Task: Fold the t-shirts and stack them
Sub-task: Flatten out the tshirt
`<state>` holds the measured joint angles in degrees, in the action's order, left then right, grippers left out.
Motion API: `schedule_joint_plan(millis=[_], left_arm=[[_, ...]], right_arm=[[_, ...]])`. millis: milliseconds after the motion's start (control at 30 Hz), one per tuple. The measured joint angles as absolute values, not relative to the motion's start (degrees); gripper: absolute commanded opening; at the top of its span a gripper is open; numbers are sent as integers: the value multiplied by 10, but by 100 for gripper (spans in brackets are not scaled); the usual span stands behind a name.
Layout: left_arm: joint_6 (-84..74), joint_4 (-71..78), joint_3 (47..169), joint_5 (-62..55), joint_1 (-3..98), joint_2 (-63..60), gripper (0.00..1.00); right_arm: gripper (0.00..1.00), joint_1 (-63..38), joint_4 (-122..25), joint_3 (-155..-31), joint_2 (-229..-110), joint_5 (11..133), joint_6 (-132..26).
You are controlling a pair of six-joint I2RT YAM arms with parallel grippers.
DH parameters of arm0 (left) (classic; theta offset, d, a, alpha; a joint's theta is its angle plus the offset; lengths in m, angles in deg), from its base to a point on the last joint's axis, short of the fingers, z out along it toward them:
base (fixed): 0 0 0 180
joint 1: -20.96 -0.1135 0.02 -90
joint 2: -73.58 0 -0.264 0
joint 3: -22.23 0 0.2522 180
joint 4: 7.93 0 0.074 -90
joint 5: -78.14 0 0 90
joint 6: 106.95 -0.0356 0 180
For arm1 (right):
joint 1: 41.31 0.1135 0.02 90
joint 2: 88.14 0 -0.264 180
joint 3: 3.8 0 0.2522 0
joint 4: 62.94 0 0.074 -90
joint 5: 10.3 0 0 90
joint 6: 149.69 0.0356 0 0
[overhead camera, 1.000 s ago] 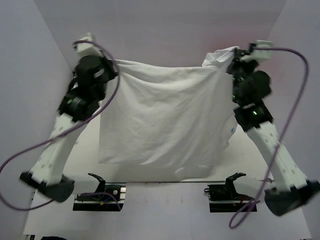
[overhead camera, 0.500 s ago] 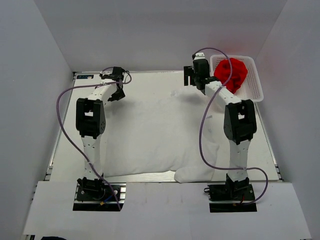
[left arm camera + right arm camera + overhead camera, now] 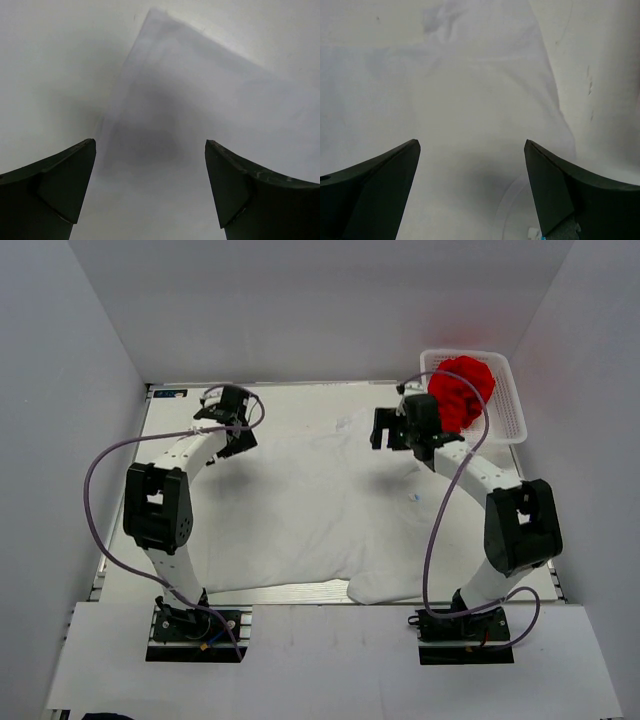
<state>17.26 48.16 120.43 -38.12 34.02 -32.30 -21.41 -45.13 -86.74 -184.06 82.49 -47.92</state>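
Top external only: red t-shirt [image 3: 460, 390] in basket [image 3: 506, 412]; wrists, white t-shirt [image 3: 480, 100]

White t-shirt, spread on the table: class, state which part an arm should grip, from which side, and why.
Probably the far edge of the white t-shirt, near its two far corners, coming down from above. The cloth lies flat, so only an edge gives the fingers something to pinch. The left gripper and right gripper hang open over that end.
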Motion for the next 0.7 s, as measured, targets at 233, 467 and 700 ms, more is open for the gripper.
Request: schedule_joint_plan(millis=[233, 467, 700], left_arm=[[189, 448, 1074, -330, 340, -322, 100], [203, 409, 1094, -326, 337, -362, 100], [223, 400, 1232, -346, 330, -470, 100]], right_arm=[[90, -210, -488, -693, -1818, 785, -421], [90, -209, -505, -724, -1883, 792, -401], [90, -209, -485, -852, -1984, 839, -379]])
